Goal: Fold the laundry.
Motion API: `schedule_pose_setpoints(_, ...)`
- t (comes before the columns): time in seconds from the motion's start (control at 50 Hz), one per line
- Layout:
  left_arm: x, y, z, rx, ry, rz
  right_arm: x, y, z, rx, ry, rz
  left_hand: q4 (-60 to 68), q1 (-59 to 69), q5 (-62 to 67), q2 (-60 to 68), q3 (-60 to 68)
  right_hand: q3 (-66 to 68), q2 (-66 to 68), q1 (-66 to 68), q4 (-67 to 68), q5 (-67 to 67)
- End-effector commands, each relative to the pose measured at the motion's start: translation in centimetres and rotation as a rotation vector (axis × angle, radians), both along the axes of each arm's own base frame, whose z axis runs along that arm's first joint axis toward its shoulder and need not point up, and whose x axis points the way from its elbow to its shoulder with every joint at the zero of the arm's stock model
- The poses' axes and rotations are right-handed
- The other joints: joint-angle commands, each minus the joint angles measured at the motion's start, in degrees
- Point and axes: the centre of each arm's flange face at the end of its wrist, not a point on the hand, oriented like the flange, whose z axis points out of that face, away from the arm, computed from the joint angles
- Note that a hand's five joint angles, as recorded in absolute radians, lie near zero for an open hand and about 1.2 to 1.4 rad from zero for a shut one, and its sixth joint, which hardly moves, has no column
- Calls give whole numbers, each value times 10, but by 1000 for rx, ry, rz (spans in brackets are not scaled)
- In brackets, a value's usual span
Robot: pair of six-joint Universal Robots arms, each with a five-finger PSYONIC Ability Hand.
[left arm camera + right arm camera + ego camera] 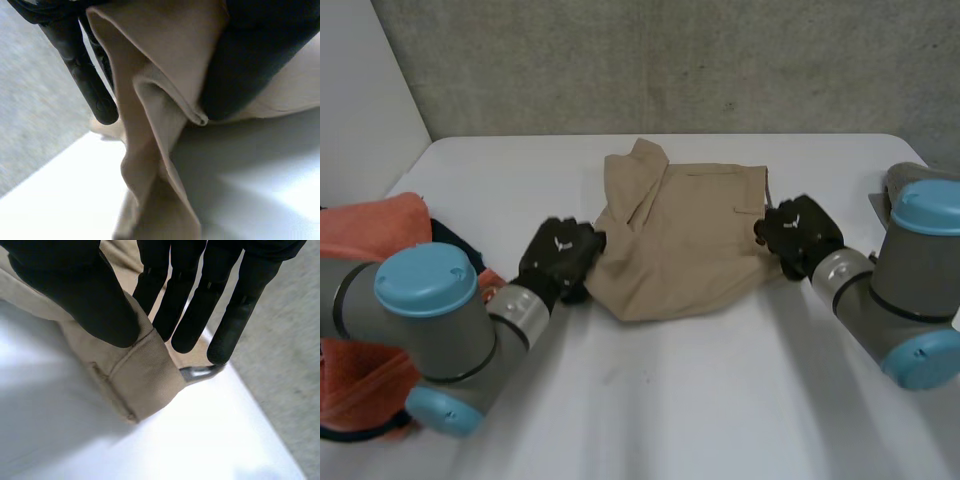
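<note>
A tan garment [690, 240] lies folded in the middle of the white table [700, 400], one flap turned up at its far left. My left hand [560, 255] is at the garment's left edge. In the left wrist view a raised fold of the tan cloth [165, 100] runs between its thumb [250, 50] and its fingers [92, 85], one finger standing a little off the cloth. My right hand [800, 232] is at the right edge. There its thumb [85, 295] pinches a hemmed corner of the cloth [140, 385] against the fingers.
An orange cloth [380, 240] with a dark piece [455, 245] beside it is heaped at the table's left edge, by my left arm. A grey object [910, 178] sits behind my right arm. A concrete wall stands behind the table.
</note>
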Motion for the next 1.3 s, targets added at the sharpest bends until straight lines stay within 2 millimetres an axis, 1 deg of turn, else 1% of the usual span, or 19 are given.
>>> schedule_pose_setpoints(0.02, 9, 21, 11, 36, -56, -10, -8, 25, 8, 28, 3, 4, -69, -63, -74, -65, -66, 112, 123, 168, 112, 121)
schedule_pose_setpoints(0.14, 12, 25, 7, 48, -65, -9, -13, 35, -2, 68, 21, -1, -67, -61, -73, -63, -64, 112, 123, 168, 112, 121)
schedule_pose_setpoints(0.26, 16, 28, 5, 62, -73, -2, -23, 32, -4, 81, 26, -37, -12, -6, -17, -8, -9, 112, 123, 168, 112, 121)
schedule_pose_setpoints(0.32, 19, 33, 17, 37, -61, 0, -28, 30, -3, 78, 28, -53, 95, 102, 90, 100, 98, 112, 123, 168, 112, 121)
schedule_pose_setpoints(0.38, 21, 37, 28, 13, -47, -1, -30, 29, 1, 63, 37, -60, 133, 139, 128, 137, 136, 112, 123, 168, 112, 121)
schedule_pose_setpoints(0.42, 23, 44, 39, -7, -37, -8, -33, 28, 4, 53, 46, -65, 238, 244, 233, 242, 241, 112, 123, 168, 112, 121)
schedule_pose_setpoints(0.46, 25, 50, 47, -13, -33, -13, -38, 31, 8, 47, 70, -71, 239, 245, 233, 243, 241, 112, 123, 168, 112, 121)
schedule_pose_setpoints(0.54, 35, 78, 59, 60, -74, -33, -49, 45, 23, 56, 150, -68, 239, 245, 233, 243, 241, 112, 123, 168, 112, 121)
schedule_pose_setpoints(0.64, 41, 120, 58, 242, -177, -96, -66, 67, 42, 108, 256, -65, 239, 245, 233, 243, 241, 112, 123, 168, 112, 121)
schedule_pose_setpoints(0.68, 45, 134, 53, 334, -234, -117, -71, 79, 43, 163, 302, -53, 239, 245, 233, 243, 241, 112, 123, 168, 112, 121)
schedule_pose_setpoints(0.74, 47, 141, 49, 394, -273, -125, -73, 92, 37, 231, 344, -25, 239, 245, 233, 243, 241, 112, 123, 168, 112, 121)
schedule_pose_setpoints(0.78, 43, 135, 50, 395, -274, -126, -74, 95, 35, 242, 352, -16, -52, -46, -58, -48, -50, 112, 123, 168, 112, 121)
schedule_pose_setpoints(0.82, 39, 130, 53, 378, -265, -125, -73, 96, 32, 239, 351, -14, -190, -183, -195, -185, -187, 112, 123, 168, 112, 121)
schedule_pose_setpoints(0.92, 16, 93, 82, 215, -171, -120, -73, 92, 27, 206, 341, -22, -293, -286, -298, -288, -290, 112, 123, 168, 112, 121)
schedule_pose_setpoints(1.02, -9, 53, 94, 40, -141, -137, -73, 90, 23, 179, 328, -27, -293, -286, -298, -288, -290, 112, 123, 168, 112, 121)
schedule_pose_setpoints(1.12, -38, 8, 66, -78, -232, -202, -72, 92, 19, 174, 326, -26, -288, -281, -293, -283, -285, 112, 123, 168, 112, 121)
schedule_pose_setpoints(1.14, -44, -8, 54, -109, -273, -227, -72, 92, 18, 173, 326, -24, -286, -280, -291, -282, -283, 112, 123, 168, 112, 121)
schedule_pose_setpoints(1.2, -52, -35, 28, -168, -345, -279, -71, 91, 13, 177, 325, -23, -279, -273, -284, -275, -276, 112, 123, 168, 112, 121)
schedule_pose_setpoints(1.3, -63, -57, -4, -220, -386, -347, -71, 90, 3, 196, 329, -17, -266, -260, -271, -261, -263, 112, 123, 168, 112, 121)
